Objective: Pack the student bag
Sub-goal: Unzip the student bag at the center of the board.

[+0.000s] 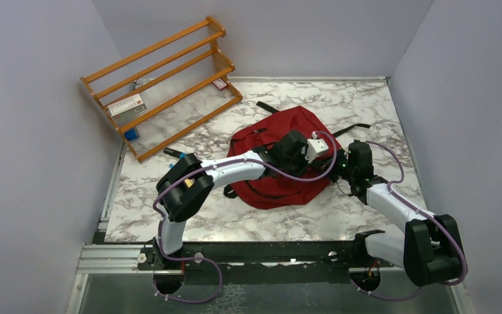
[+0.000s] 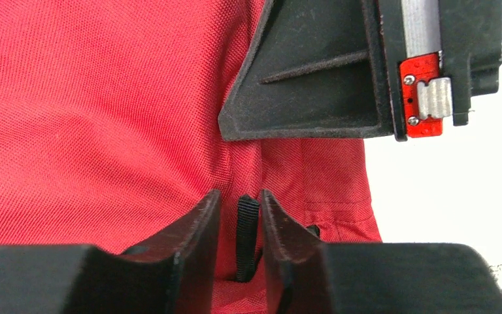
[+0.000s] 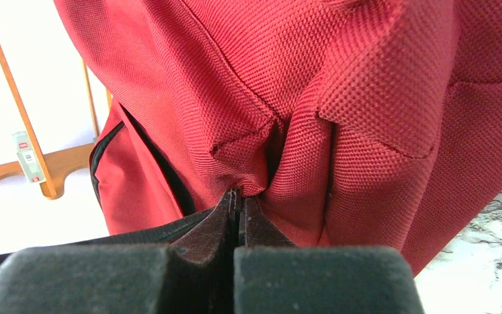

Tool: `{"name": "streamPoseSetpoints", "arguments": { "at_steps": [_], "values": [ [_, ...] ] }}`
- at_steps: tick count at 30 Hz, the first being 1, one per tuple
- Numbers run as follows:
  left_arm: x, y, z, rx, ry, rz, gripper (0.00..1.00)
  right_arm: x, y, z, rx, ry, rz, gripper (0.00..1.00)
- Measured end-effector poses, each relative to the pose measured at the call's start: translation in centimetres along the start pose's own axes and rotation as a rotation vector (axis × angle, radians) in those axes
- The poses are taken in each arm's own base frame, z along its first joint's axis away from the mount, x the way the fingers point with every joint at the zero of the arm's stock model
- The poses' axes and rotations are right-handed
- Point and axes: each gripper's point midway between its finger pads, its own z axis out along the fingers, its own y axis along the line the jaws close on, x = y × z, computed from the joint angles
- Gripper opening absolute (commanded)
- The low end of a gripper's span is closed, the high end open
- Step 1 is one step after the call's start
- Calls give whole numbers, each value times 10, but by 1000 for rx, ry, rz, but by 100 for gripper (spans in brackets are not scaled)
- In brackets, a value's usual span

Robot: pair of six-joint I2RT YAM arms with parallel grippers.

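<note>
Left arm [image 1: 232,170] and right arm [image 1: 392,203] stretched inward; left gripper [image 2: 240,196], jaws slightly apart (narrow gap); right gripper [image 3: 238,196], jaws clamped.

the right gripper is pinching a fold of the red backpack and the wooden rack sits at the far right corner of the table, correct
Not quite. The wooden rack sits at the far left corner of the table, as the top external view shows. The rest holds: the right gripper is pinching a fold of the red backpack.
</note>
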Motion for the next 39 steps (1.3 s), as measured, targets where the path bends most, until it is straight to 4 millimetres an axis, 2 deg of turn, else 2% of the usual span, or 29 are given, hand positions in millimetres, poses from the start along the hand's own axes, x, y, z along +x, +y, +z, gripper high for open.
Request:
{"name": "streamPoseSetpoints", "arguments": {
  "at_steps": [5,13,18,29,32,39],
  "values": [
    [0,-1,0,11,-1,-9,36,1,-1,0,0,3,-6,1],
    [0,2,-1,11,-1,-22,30,2,-2,3,-2,14,-12,1],
    [2,6,-2,9,3,-34,36,4,-1,4,-8,25,-14,1],
    [-4,12,-11,5,-8,-45,39,5,-1,4,-16,27,-15,1],
    [-4,14,-11,5,-10,-49,35,5,-1,4,-17,28,-15,1],
    [-3,14,-13,13,-10,-55,13,6,0,4,-22,33,-16,1]
  ]
}}
